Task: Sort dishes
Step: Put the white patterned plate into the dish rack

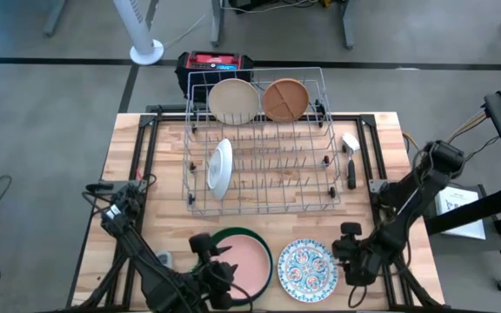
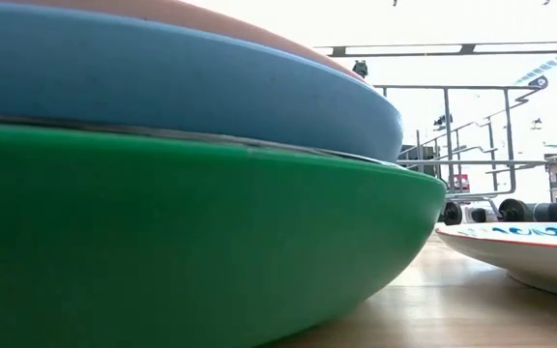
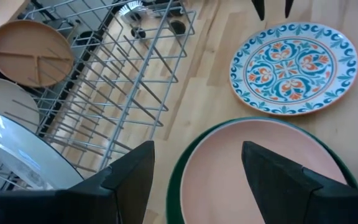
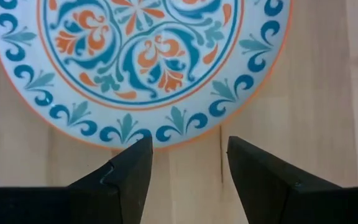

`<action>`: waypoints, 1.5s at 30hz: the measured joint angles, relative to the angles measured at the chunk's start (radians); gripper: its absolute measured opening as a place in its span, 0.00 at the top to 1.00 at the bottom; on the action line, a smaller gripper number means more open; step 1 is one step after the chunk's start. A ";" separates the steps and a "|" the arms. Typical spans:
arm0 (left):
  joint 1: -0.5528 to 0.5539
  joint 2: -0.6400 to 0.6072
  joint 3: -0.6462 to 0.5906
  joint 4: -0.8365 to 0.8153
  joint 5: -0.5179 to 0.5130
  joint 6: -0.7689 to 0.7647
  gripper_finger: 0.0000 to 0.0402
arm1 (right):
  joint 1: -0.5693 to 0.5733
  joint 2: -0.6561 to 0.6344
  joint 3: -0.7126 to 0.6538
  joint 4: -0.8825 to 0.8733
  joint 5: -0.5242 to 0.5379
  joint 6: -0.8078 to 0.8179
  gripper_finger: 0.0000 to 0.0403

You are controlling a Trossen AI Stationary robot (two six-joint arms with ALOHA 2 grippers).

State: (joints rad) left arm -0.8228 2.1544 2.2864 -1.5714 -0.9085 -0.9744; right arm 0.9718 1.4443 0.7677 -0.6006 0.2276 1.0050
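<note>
Green dish [image 2: 182, 242] bottom of stack; patterned plate [image 1: 305, 269] beside.

You saw a pink plate [image 1: 243, 261] stacked in a green dish [image 1: 266, 243], a blue layer [image 2: 162, 77] between them. Beside it lay a white plate [image 1: 305, 269] patterned with blue scrolls and orange flowers. The silver rack [image 1: 259, 143] held cream [image 1: 233, 100], tan [image 1: 285, 98] and white [image 1: 220, 168] dishes.
</note>
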 joint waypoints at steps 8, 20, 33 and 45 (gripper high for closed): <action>-0.009 0.000 -0.005 0.008 0.000 -0.008 0.42 | 0.008 0.047 0.000 0.039 0.049 0.063 0.48; -0.012 0.001 -0.044 0.035 0.000 -0.038 0.42 | 0.009 0.046 -0.016 0.029 0.165 0.245 0.43; -0.002 0.001 -0.109 0.300 -0.013 0.093 0.42 | 0.108 0.012 -0.046 0.028 0.192 0.422 0.41; 0.055 0.006 -0.197 0.592 -0.046 0.314 0.42 | 0.205 -0.004 -0.071 0.002 0.249 0.701 0.40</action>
State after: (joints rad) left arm -0.7673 2.1601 2.0892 -0.9791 -0.9543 -0.6605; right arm 1.1771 1.4406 0.6971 -0.5985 0.4765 1.7063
